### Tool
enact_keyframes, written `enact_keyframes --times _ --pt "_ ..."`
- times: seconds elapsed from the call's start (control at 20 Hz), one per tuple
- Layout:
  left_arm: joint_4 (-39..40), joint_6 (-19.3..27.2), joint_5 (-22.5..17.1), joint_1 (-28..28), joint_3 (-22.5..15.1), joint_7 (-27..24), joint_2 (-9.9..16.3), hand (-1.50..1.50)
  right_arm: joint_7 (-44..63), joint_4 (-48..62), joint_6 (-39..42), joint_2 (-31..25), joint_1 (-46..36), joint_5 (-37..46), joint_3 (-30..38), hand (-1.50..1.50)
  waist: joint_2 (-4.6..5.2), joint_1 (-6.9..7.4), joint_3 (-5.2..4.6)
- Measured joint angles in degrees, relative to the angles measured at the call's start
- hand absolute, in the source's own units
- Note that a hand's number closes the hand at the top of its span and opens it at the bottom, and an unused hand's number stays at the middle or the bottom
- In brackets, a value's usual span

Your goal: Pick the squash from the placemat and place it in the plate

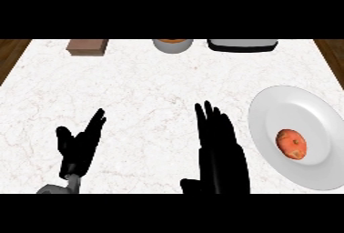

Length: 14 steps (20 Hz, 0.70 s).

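The counter (134, 86) looks like pale, veined marble with a smooth matt face, edged by dark wood (12, 50) at the frame's upper corners. The plate (282, 104) at right appears glazed white ceramic, faintly glossy. The squash (292, 144) has a mottled, rough orange skin. Both hands (80, 141) (218, 150) are matt black.

1. My left hand (80, 144) shows at the lower left of the head view, fingers straight and pointing up and slightly to the right, thumb spread out to the left.
2. A short piece of my grey left forearm (62, 186) shows beneath it at the lower edge.
3. My right hand (220, 152) stands at the lower centre, fingers straight, held together and pointing up, thumb low at the left.
4. Neither hand holds anything.
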<state>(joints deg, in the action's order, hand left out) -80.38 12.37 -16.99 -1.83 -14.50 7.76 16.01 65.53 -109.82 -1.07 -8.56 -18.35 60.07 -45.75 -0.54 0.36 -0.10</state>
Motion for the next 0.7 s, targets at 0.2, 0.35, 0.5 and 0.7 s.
enact_keyframes --times 0.2,0.35,0.5,0.7 --pt "-1.01 -0.01 0.21 0.03 -0.31 1.06 -0.21 0.00 2.69 5.31 2.30 4.60 -3.44 2.66 -2.03 -1.50 0.12 0.46 0.09" --pt "-0.50 0.39 0.72 -0.60 -0.60 1.43 -0.94 0.00 3.85 8.68 3.24 6.02 -5.53 1.23 -1.96 -1.50 0.28 0.61 0.15" --pt "-0.09 -0.03 0.74 -0.87 -0.43 1.30 -1.16 0.00 4.57 11.54 2.98 6.71 -6.13 -0.83 -2.61 -1.50 0.36 0.73 0.21" --pt "-0.33 -0.31 0.65 -0.98 -0.06 1.94 -1.22 0.00 5.25 14.43 2.31 7.07 -7.10 -3.20 -4.23 -1.50 0.36 0.82 0.25"
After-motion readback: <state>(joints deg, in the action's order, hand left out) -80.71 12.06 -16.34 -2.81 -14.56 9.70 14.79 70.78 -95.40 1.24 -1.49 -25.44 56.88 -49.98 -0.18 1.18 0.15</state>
